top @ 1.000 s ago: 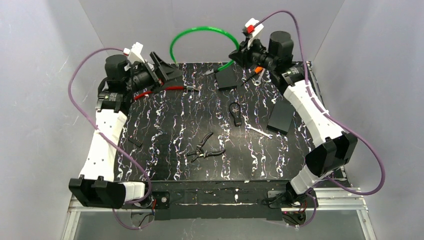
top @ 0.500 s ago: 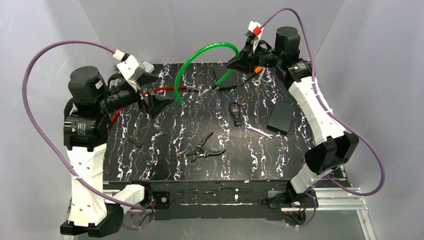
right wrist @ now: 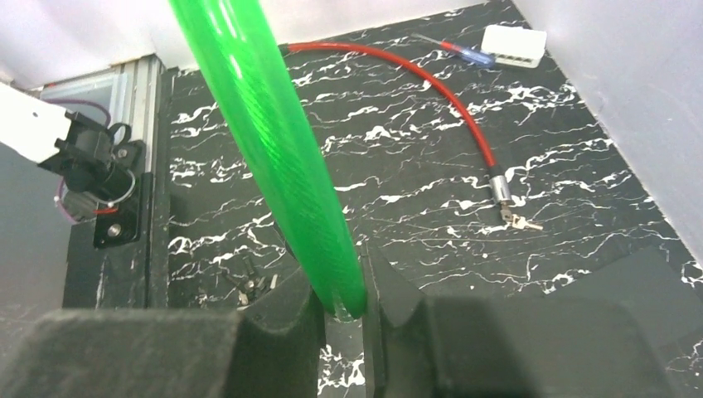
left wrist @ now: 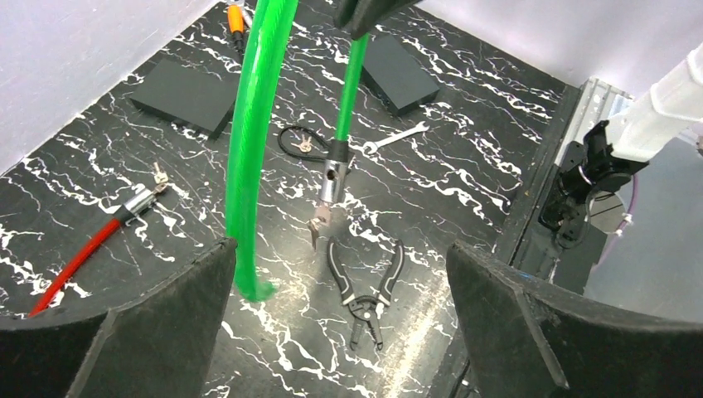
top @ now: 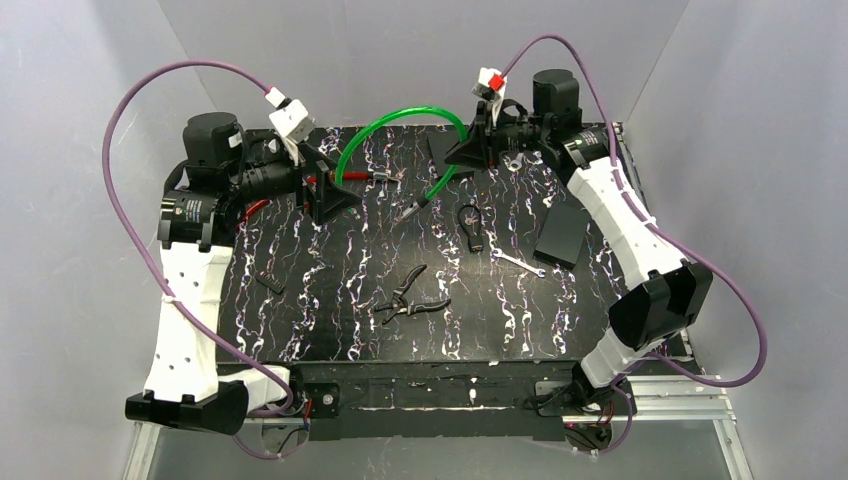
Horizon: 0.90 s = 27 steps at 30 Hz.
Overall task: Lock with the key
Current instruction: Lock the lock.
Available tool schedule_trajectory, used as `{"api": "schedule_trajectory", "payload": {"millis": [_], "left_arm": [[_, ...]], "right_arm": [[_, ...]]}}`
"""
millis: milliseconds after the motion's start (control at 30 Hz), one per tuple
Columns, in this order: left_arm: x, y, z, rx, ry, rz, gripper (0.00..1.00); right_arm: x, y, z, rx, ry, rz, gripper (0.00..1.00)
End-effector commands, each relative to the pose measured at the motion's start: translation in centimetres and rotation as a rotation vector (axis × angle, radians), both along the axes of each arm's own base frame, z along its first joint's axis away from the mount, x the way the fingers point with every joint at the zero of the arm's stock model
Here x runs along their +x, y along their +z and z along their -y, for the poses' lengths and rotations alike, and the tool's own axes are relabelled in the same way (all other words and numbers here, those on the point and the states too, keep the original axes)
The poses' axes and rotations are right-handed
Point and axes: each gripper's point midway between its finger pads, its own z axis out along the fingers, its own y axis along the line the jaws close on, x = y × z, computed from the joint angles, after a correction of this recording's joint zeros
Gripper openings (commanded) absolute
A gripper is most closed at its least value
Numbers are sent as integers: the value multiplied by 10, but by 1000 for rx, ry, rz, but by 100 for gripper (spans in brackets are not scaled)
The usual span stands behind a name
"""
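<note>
Green cable lock (left wrist: pixel 246 166), red cable (left wrist: pixel 79 264), black pliers (left wrist: pixel 361 303), black table (left wrist: pixel 464 166) veined white

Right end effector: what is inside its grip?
The right end effector is shut on the green cable, pinched between its fingers. Where the cable runs below the pads is covered and cannot be seen in the wrist view.

You are looking at a black marbled table (top: pixel 330 300) that is carrying pliers (top: pixel 408 298), a wrench (top: pixel 518 263), a red cable (left wrist: pixel 83 258) and a black block (top: pixel 562 235).
</note>
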Motion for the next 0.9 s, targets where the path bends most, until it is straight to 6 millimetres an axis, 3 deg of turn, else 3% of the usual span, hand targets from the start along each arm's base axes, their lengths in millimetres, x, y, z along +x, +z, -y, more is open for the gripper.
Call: {"api": "schedule_trajectory", "payload": {"millis": [0,100,233,300,467,600,667,700,800,867], "left_arm": [[1,18,-1,18,1,99,95],[3,18,-2,56,-18,123,89],[7,3,3,74,-41,43,85],[6,-5,8,76,-57,19,78],[-14,-13,26,31,-141,-55,48],[-28,-5,39,-83,-192,-184,3],[-22,2,39,-122,-129,-234,0],[-16,5,38,-138,-75,-250,0],[-5,24,34,-212,43,-229,0],[-3,38,31,-274,101,-200,0]], "right_arm": [[-23,11,-8,-2,82,66,1],[-30,-1,-14,-40,108,59,1],[-42,-10,-24,-76,155,66,1],[-46,-11,-29,-81,175,69,1],[-47,-8,-33,-68,196,72,1],[-39,-5,-40,-33,173,72,1],[-29,-5,-44,-2,126,61,4],[-22,-4,-45,18,85,55,14],[0,-2,-44,72,-62,43,58],[12,-3,-41,82,-145,38,71]]}}
